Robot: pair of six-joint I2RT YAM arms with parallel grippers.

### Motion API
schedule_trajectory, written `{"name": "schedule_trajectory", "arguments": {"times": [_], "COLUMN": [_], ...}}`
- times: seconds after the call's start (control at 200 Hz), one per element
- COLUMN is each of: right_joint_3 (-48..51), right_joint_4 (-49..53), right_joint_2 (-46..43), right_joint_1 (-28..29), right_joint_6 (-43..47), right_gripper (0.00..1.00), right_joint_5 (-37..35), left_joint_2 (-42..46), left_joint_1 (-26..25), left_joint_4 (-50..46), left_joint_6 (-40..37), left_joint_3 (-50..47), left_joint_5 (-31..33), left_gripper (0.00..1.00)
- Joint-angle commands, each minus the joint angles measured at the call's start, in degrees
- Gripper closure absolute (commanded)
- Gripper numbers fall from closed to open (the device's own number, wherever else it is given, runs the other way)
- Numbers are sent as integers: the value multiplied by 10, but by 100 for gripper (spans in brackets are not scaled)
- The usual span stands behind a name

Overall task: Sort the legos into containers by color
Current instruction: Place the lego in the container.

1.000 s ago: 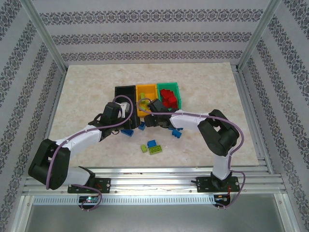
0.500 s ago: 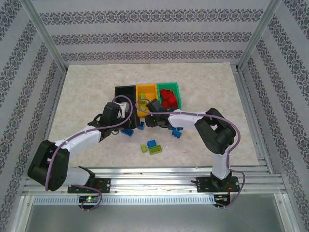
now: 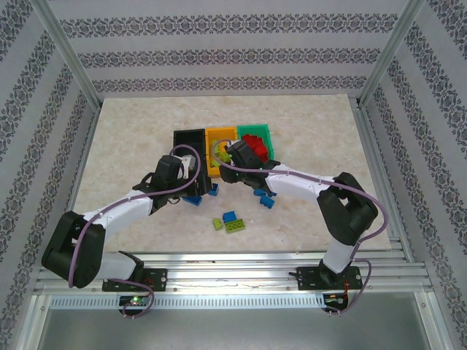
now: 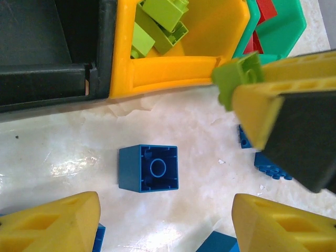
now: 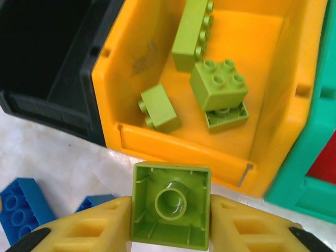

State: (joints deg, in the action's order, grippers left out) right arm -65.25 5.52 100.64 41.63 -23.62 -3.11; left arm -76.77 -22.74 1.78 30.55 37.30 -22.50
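Orange-yellow bin holding lime bricks, green bin beside

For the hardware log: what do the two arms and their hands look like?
The left arm and right arm have white links, black joints and a purple cable running along them. The left hand and right hand have yellow wedge fingers with slotted cut-outs and black backing.

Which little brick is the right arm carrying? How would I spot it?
Find the orange-yellow plastic bin, middle of three. By its near wall, the right tool pinches a square lime-green plastic brick. Unlike the green bricks lying inside that bin, it alone is held.
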Motion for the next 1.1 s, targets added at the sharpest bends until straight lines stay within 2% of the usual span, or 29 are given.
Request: {"name": "schedule_trajectory", "arguments": {"times": [0.0, 0.325, 0.42, 0.485, 0.759, 1.094], "right_joint_3": [-35, -175, -203, -207, -147, -35], "right_joint_4": [-14, 3, 13, 10, -22, -55], "right_joint_2": [12, 114, 134, 135, 99, 29], "right_joint_1": [-25, -85, -93, -95, -94, -89], "right_joint_6": [-5, -20, -20, -20, -23, -31], "right_gripper": [62, 60, 51, 50, 47, 45], "right_joint_5": [15, 55, 64, 66, 80, 74], "left_joint_2": [-1, 14, 8, 13, 22, 21], "left_joint_1": [9, 9, 7, 7, -9, -66], "left_joint_4": [9, -24, -48, -58, -102, -168], "left_joint_6": [7, -9, -9, -9, -9, -43], "left_joint_3": [-5, -16, -13, -17, -26, -10], "left_joint_5": [-15, -57, -71, -80, -96, -97], "left_gripper": [33, 33, 34, 34, 34, 34]}}
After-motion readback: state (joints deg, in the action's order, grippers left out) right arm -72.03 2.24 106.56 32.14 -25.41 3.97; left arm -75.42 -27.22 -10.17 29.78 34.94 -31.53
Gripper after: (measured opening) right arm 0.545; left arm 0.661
